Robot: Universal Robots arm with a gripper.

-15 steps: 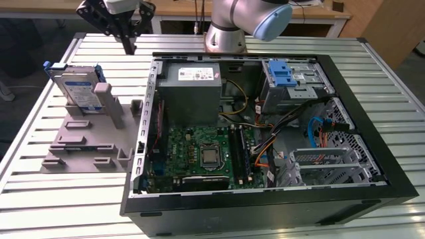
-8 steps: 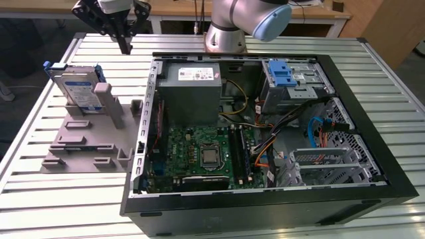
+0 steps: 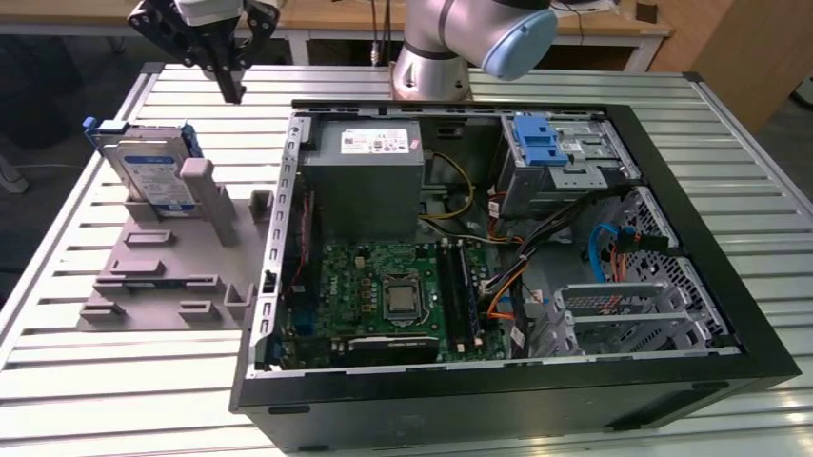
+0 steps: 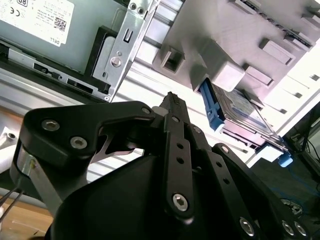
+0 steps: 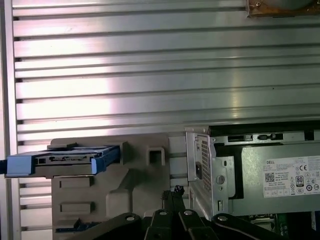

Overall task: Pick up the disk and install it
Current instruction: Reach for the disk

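Black-walled computer case (image 3: 508,405) lies open on the slatted table (image 3: 114,381), nearest the exterior view. At the exterior view's left, the disk (image 3: 152,176) stands on edge in a grey fixture (image 3: 166,271), not installed. Higher up, apart from it, hangs the gripper (image 3: 232,92), fingers pressed together and carrying nothing.

In the second wrist view, the gripper (image 4: 172,98) points toward the table between case and fixture (image 4: 225,30); the disk (image 4: 245,116) sits apart from it.

In the first wrist view, the disk (image 5: 65,161) shows edge-on in the fixture (image 5: 140,190), clear of the gripper (image 5: 172,192).
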